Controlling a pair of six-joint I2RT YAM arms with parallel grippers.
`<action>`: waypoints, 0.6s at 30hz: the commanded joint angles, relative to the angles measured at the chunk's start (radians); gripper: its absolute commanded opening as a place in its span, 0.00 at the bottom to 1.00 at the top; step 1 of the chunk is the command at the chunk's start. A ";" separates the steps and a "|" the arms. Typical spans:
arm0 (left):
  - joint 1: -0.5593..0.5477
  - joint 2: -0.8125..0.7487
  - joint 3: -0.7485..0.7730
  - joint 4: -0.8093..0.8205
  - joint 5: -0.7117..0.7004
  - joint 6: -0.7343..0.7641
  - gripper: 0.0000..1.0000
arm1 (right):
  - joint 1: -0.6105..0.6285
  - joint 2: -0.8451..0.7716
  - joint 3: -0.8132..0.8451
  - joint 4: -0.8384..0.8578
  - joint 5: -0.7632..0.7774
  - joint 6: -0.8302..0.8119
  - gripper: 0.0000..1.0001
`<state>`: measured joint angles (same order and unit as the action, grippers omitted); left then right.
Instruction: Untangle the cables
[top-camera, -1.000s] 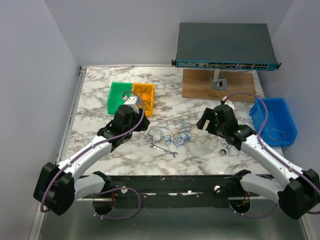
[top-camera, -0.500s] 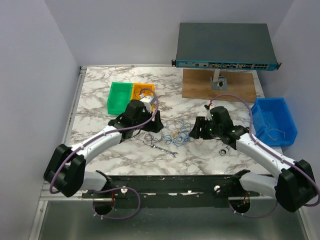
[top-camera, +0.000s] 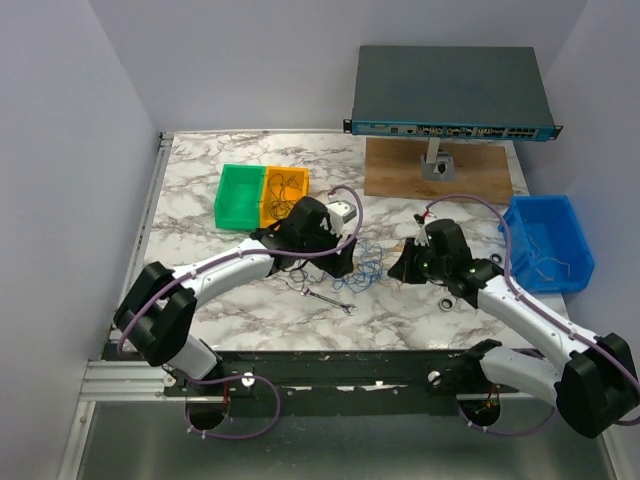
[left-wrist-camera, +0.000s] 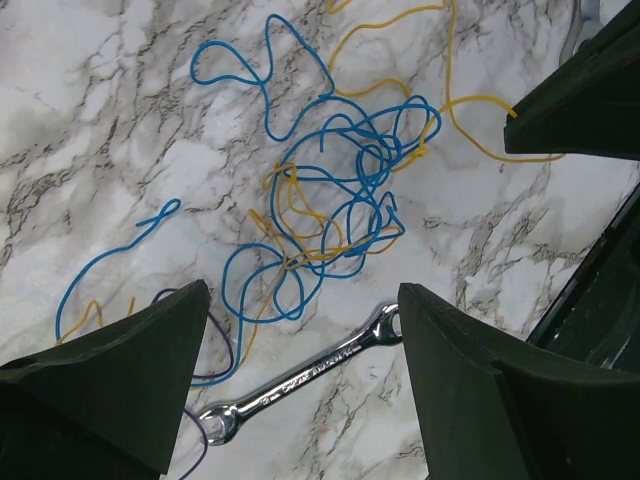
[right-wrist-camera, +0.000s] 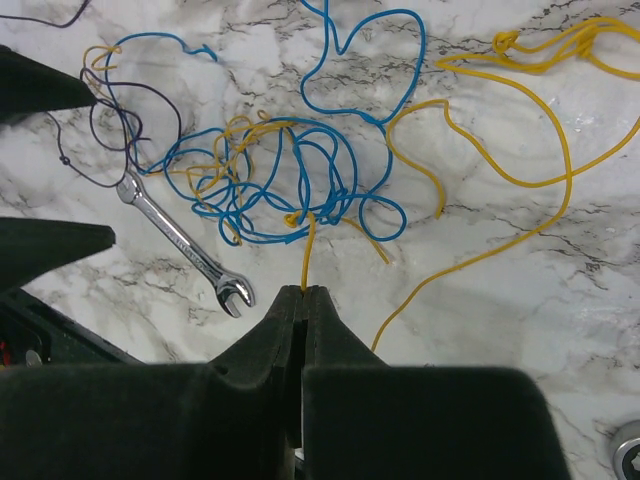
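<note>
The cables (top-camera: 365, 265) lie in a tangle on the marble table, blue and yellow loops knotted together (left-wrist-camera: 340, 190), with a dark thin one (right-wrist-camera: 100, 110) at the edge. My right gripper (right-wrist-camera: 303, 292) is shut on a yellow cable (right-wrist-camera: 308, 250) that runs straight out of the knot (right-wrist-camera: 290, 170). In the top view it (top-camera: 400, 268) sits just right of the tangle. My left gripper (left-wrist-camera: 300, 300) hangs open over the near side of the tangle with nothing between its fingers, and shows at the tangle's left edge (top-camera: 345, 255).
A small silver wrench (left-wrist-camera: 310, 375) lies just below the tangle (top-camera: 330, 300); a small metal ring is near the right arm (top-camera: 447, 300). Green (top-camera: 238, 195) and orange (top-camera: 285, 190) bins stand back left, a blue bin (top-camera: 548, 240) right, a network switch (top-camera: 450, 90) behind.
My left arm swung right from the orange bin to the tangle and its jaws opened. My right gripper moved left to the tangle and shut on the yellow cable.
</note>
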<state>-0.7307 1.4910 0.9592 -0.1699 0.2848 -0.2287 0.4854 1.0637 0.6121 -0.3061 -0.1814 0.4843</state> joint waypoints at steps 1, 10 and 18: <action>-0.047 0.062 0.071 -0.064 0.038 0.119 0.79 | 0.009 0.006 -0.006 0.009 0.031 0.020 0.01; -0.081 0.232 0.209 -0.117 0.099 0.149 0.72 | 0.008 0.015 0.004 0.022 0.026 0.030 0.01; -0.081 0.321 0.234 -0.145 0.128 0.128 0.00 | 0.007 -0.041 0.002 0.001 0.168 0.094 0.01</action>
<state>-0.8085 1.7935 1.1873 -0.2821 0.3832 -0.1017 0.4854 1.0603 0.6121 -0.3035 -0.1349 0.5274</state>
